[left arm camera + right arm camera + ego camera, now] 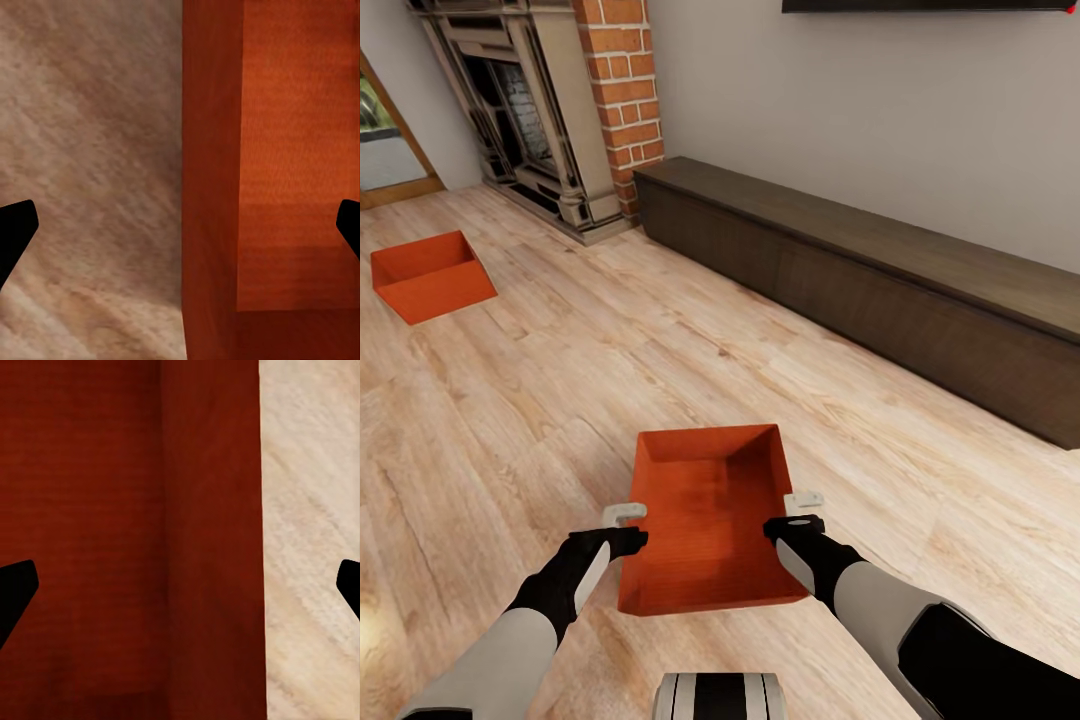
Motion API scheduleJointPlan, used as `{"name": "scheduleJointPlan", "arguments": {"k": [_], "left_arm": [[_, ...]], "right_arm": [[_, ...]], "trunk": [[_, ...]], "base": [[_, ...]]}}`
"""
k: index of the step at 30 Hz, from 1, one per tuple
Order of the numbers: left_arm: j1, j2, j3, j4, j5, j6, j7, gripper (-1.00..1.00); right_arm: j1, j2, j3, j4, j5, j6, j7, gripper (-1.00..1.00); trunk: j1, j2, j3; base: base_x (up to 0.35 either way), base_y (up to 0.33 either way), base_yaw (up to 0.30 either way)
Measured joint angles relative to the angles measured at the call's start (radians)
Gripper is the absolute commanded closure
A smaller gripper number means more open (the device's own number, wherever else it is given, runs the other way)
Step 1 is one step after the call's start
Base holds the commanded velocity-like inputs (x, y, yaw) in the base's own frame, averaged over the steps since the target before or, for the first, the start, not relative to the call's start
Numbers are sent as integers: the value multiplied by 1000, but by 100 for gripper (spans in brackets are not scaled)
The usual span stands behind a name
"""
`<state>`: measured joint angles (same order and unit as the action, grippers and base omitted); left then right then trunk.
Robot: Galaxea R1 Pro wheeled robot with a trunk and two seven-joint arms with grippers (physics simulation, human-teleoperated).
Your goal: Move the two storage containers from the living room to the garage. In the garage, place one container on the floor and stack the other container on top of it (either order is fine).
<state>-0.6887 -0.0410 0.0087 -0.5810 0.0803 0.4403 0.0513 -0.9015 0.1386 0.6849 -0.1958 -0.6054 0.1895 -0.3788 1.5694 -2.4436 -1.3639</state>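
The main risk is an uneven lift. The near bin sits low in the frame's centre on the wood floor, each long wall straddled by an arm's fingers. If one side closes off-centre or earlier than the other, the bin could twist, tip or slip out.

Left gripper stands at the bin's left wall, right gripper at its right wall. Both wrist views show the fingers spread wide, the wall between them, not yet pinched.

The second bin lies at upper left, well apart, near the fireplace.
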Motion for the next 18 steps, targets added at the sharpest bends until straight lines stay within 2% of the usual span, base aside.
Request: {"name": "scheduleJointPlan", "arguments": {"k": [18], "left_arm": [[0,-2,-2,1,0,1,0,-100]], "right_arm": [[0,-4,2,1,1,5,1,-100]], "trunk": [[0,0,0]], "base": [[3,1,0]]}}
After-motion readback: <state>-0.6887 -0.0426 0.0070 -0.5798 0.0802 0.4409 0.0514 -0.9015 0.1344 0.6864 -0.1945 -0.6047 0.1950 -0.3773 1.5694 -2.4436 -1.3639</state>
